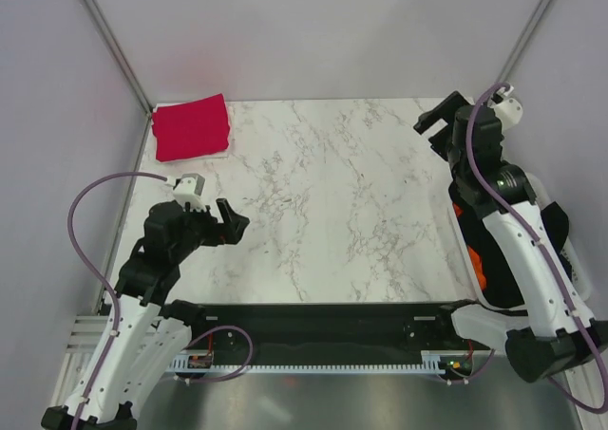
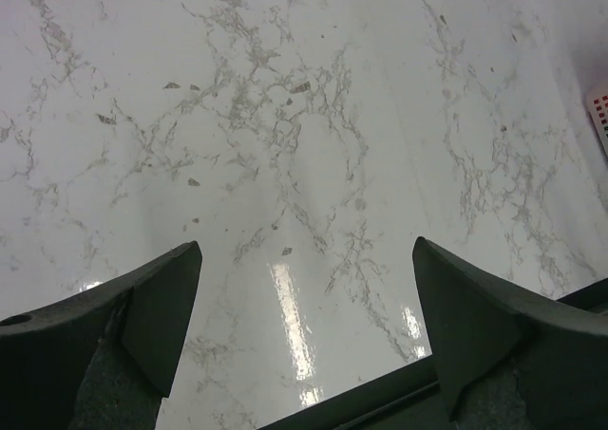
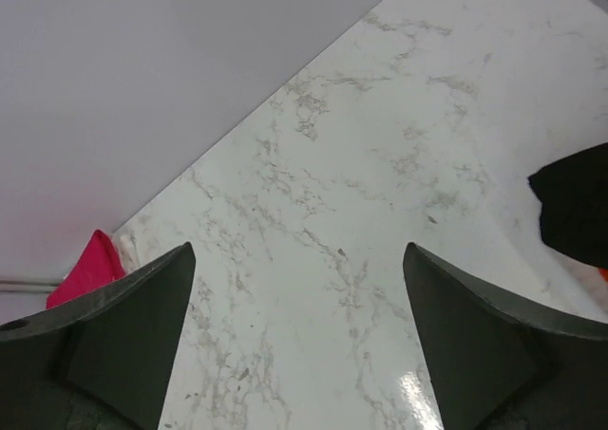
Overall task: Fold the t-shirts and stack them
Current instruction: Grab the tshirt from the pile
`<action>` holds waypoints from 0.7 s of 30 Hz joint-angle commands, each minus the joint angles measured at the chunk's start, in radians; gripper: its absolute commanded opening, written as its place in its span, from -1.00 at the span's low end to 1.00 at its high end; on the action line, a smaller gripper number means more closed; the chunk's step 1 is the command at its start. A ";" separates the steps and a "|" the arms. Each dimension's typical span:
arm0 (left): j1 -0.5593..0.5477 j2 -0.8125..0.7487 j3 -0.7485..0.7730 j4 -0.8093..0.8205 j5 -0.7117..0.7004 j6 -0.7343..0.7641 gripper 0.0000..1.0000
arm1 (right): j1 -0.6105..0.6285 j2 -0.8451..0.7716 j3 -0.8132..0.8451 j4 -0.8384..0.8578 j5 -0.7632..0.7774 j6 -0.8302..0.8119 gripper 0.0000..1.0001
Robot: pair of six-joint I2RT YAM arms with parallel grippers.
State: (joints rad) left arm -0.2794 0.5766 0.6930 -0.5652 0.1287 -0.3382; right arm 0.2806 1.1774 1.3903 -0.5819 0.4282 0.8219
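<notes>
A folded red t-shirt (image 1: 192,127) lies at the far left corner of the marble table (image 1: 332,202); a sliver of it shows in the right wrist view (image 3: 87,271). My left gripper (image 1: 231,221) is open and empty, held above the table's near left part, well short of the red shirt. My right gripper (image 1: 437,120) is open and empty, raised over the far right edge of the table. Orange cloth (image 1: 475,259) shows partly hidden behind the right arm, in a bin at the right. In both wrist views the jaws stand wide apart over bare marble.
A white bin (image 1: 568,250) stands off the table's right side under the right arm, holding orange and dark cloth. Metal frame posts and white walls close in the back and sides. A black rail (image 1: 323,316) runs along the near edge.
</notes>
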 commanded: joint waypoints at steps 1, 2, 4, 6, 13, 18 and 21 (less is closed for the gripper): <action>-0.010 -0.035 0.027 0.025 -0.026 -0.042 0.99 | -0.011 -0.134 -0.056 -0.064 0.110 -0.127 0.96; -0.012 -0.035 0.019 0.025 -0.023 -0.042 0.99 | -0.011 -0.149 -0.092 -0.070 0.150 -0.147 0.96; -0.015 -0.021 0.019 0.025 0.017 -0.030 0.99 | -0.012 -0.162 -0.123 -0.090 0.245 -0.220 0.96; -0.015 -0.011 0.022 0.022 0.099 0.002 0.99 | -0.014 -0.136 -0.135 -0.142 0.299 -0.242 0.96; -0.043 0.008 0.014 0.022 0.146 0.008 0.99 | -0.219 0.028 -0.181 -0.233 0.236 -0.181 0.96; -0.060 0.023 0.016 0.022 0.153 0.002 0.99 | -0.276 0.091 -0.258 -0.222 0.211 -0.158 0.96; -0.061 0.037 0.016 0.022 0.169 0.001 0.99 | -0.340 0.119 -0.310 -0.178 0.189 -0.170 0.96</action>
State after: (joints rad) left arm -0.3344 0.6014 0.6930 -0.5667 0.2520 -0.3450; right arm -0.0238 1.2938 1.1057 -0.7906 0.6304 0.6502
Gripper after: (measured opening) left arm 0.993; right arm 0.982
